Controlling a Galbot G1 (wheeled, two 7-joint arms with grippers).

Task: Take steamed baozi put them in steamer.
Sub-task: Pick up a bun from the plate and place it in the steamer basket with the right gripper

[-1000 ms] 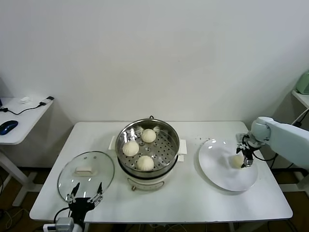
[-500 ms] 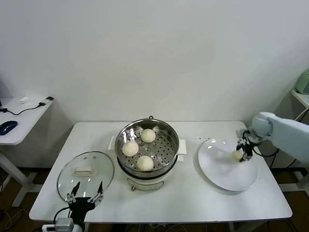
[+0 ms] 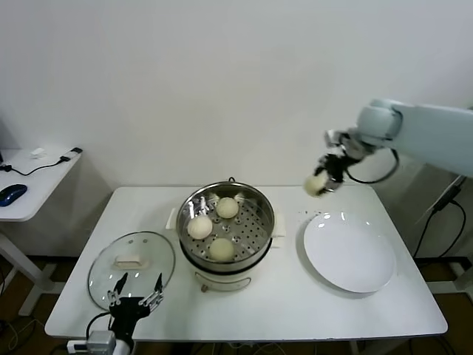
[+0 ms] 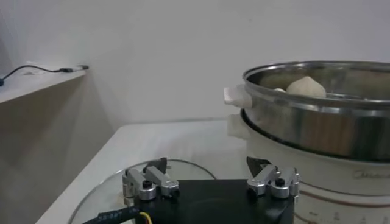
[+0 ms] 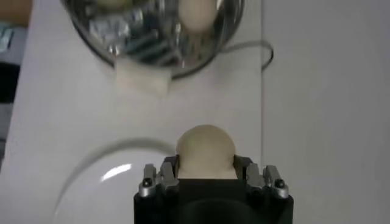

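The steamer (image 3: 262, 211) (image 4: 317, 125) (image 5: 131, 39) stands mid-table, a shiny steel pot with a perforated tray. Three cream-white baozi (image 3: 222, 248) lie inside it. A fourth baozi (image 3: 315, 185) (image 5: 205, 152) hangs in the air above the table, between the steamer and the white plate. My right gripper (image 3: 323, 180) (image 5: 206, 170) is shut on it. My left gripper (image 3: 135, 294) (image 4: 212, 173) waits open at the table's front left edge, over the glass lid, holding nothing.
The round glass lid (image 3: 131, 262) (image 4: 113, 192) with a white handle lies left of the steamer. A flat white plate (image 3: 349, 253) (image 5: 97, 189) sits bare to its right. A side desk with a mouse (image 3: 12, 194) stands far left.
My right gripper closed on the baozi on the plate, then lifted it up and leftward toward the steamer. The plate now holds nothing. The left arm stayed put.
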